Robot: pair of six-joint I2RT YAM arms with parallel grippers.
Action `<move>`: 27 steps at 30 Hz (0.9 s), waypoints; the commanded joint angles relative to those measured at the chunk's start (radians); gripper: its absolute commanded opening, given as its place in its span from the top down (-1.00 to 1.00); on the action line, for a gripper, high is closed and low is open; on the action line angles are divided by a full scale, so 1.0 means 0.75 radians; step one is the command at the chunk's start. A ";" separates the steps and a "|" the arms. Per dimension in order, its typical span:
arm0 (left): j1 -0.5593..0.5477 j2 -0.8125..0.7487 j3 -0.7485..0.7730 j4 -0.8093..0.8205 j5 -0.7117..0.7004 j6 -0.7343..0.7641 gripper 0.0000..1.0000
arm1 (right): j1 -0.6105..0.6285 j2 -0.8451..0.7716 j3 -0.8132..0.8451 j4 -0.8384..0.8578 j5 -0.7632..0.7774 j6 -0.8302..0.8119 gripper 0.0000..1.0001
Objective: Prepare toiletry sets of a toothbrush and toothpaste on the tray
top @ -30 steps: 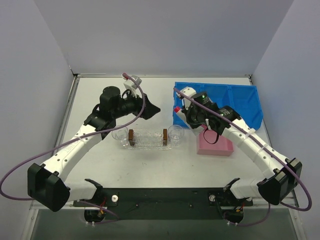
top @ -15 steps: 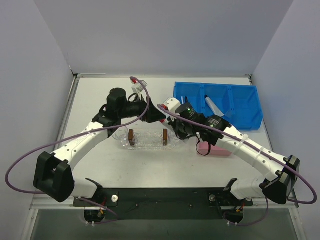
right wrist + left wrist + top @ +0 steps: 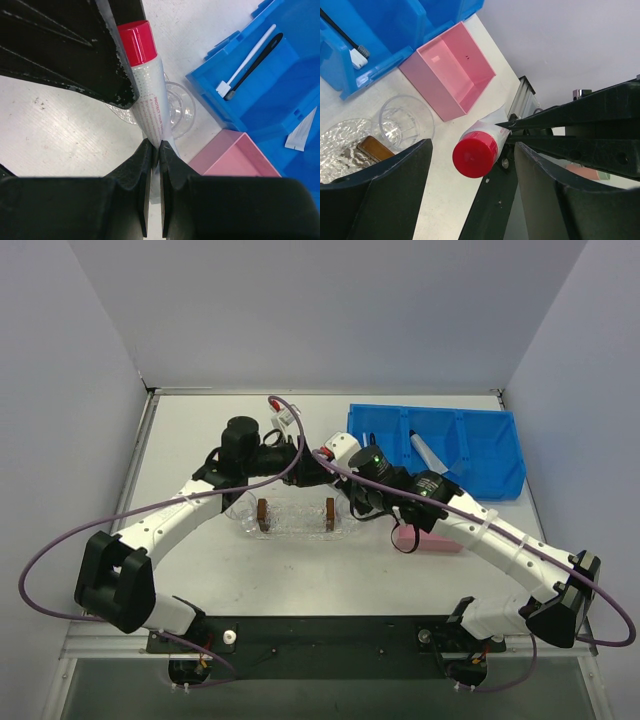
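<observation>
My right gripper (image 3: 155, 147) is shut on the crimped end of a silvery-white toothpaste (image 3: 148, 90) tube with a red cap, held in the air above the clear oval tray (image 3: 290, 523). My left gripper (image 3: 472, 150) is open, and the tube's red cap (image 3: 475, 156) sits between its fingers (image 3: 380, 195) without touching them. A black toothbrush (image 3: 256, 64) and a white toothbrush (image 3: 246, 61) lie in the blue bin (image 3: 280, 100). A second toothpaste (image 3: 301, 133) tube lies there too.
Two brown blocks (image 3: 263, 512) sit on the tray, with a clear cup (image 3: 405, 122) at its right end. A pink box (image 3: 452, 75) stands right of the tray, in front of the blue bin (image 3: 470, 455). Both arms meet over the tray's far side.
The right arm has carried the toothpaste from the bin leftward over the tray. The left gripper has moved right until its open fingers flank the cap.
</observation>
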 commanded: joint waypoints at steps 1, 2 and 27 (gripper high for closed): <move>-0.016 0.011 0.002 0.104 0.071 -0.038 -0.51 | 0.033 -0.003 0.043 0.052 0.055 -0.022 1.00; -0.020 0.011 0.002 0.104 0.069 -0.038 -0.50 | 0.039 -0.001 0.043 0.054 0.059 -0.026 1.00; -0.091 0.036 0.015 0.069 0.069 -0.032 0.20 | 0.086 -0.001 0.033 0.075 0.196 -0.055 1.00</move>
